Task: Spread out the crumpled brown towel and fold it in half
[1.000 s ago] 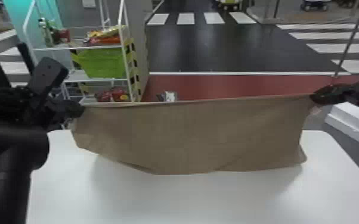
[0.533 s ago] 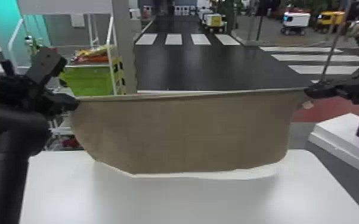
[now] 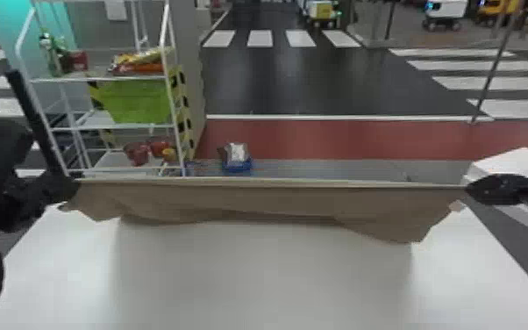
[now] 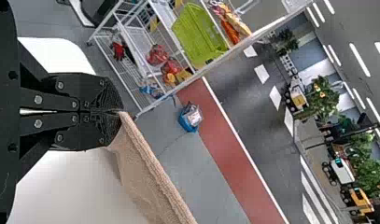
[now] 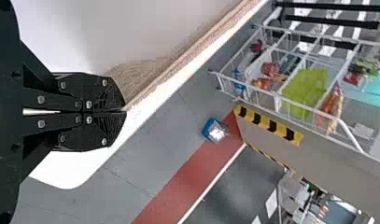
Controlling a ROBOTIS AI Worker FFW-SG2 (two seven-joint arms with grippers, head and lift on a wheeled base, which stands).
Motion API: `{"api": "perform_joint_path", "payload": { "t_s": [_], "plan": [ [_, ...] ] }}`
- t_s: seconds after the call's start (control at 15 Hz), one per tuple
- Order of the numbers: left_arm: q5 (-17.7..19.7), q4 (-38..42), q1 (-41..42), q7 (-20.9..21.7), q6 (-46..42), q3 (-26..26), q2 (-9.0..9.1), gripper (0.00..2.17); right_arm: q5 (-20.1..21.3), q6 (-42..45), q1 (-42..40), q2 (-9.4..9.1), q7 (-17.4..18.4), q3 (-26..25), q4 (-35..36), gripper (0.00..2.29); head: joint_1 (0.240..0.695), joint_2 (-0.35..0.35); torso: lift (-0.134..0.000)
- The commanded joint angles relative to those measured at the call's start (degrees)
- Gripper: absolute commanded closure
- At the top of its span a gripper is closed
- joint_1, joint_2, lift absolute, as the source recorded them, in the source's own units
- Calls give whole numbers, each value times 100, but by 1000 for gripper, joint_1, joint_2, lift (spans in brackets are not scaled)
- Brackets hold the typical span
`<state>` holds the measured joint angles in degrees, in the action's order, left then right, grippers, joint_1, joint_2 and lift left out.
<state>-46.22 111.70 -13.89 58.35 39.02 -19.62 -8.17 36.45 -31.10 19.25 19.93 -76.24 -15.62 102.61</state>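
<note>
Pinches upper corners of towel (image 3: pixel 258 199), nine o'clock in closed left gripper (image 4: pixel 118 112), three o'clock in closed right gripper (image 5: pixel 123 111). Holds top edge taut between, probably to draw out creases and limit sagging. Dangles rest over white table (image 3: pixel 254 281), toward far edge at twelve o'clock, likely for laying down flat. Cannot tell about contact underneath. Seems to need lowering before folding.

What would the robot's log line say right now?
brown towel: top edge stretched wide | left gripper: shut on one corner | right gripper: shut on another corner | white table: below
</note>
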Motion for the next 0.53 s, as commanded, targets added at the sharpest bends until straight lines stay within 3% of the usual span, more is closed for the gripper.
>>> {"api": "perform_joint_path", "payload": {
  "t_s": [0.0,0.13,0.2,0.27,0.47],
  "plan": [
    [262,397,941,-122,-443,-376,8,1656,-120,301,-800,-15,-5,-99,347,1905,558,40,-134],
    [464,326,1424,-210,-1058,-622,52,1652,-112,688,-1318,-59,-14,-20,497,1905,618,59,-134],
    [482,247,1653,-262,-1322,-683,52,1656,-112,775,-1529,-94,-14,24,506,1905,675,81,-134],
    [499,124,1811,-333,-1603,-727,35,1656,-85,934,-1670,-129,-14,50,514,1905,695,90,-134],
    [517,-210,2189,-403,-2412,-982,17,1656,-76,1197,-2127,-173,-23,112,637,1905,695,121,-134]
  ]
}}
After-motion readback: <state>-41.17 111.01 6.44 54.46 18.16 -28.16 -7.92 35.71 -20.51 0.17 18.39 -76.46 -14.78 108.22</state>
